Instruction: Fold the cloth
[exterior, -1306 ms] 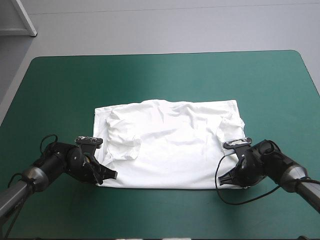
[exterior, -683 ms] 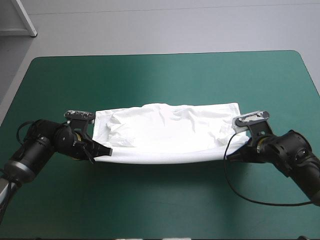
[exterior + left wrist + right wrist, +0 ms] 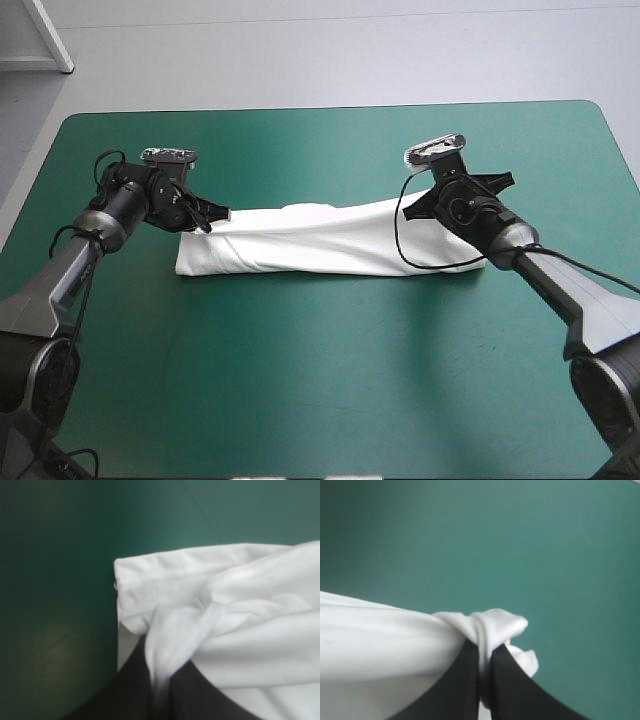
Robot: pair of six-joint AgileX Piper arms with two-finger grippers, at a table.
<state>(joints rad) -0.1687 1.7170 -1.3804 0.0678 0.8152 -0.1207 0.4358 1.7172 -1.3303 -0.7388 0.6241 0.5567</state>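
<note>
**T-shirt drawn into a long band**

Beyond the near stretch of the teal-green table (image 3: pixel 320 400), the white T-shirt (image 3: pixel 320 248) lies mid-table as a narrow, wrinkled strip. At its far edge the left gripper (image 3: pixel 212 222) and right gripper (image 3: pixel 481 650) each clamp a bunched corner.

Your arms matched: black and grey.
The left arm (image 3: pixel 65 275) and right arm (image 3: pixel 565 288) showed rounded black wrist housings on smooth grey forearms; the left gripper (image 3: pixel 164 655) and right gripper (image 3: pixel 483 652) ended in broad black fin-shaped fingers (image 3: pixel 460 690).
</note>
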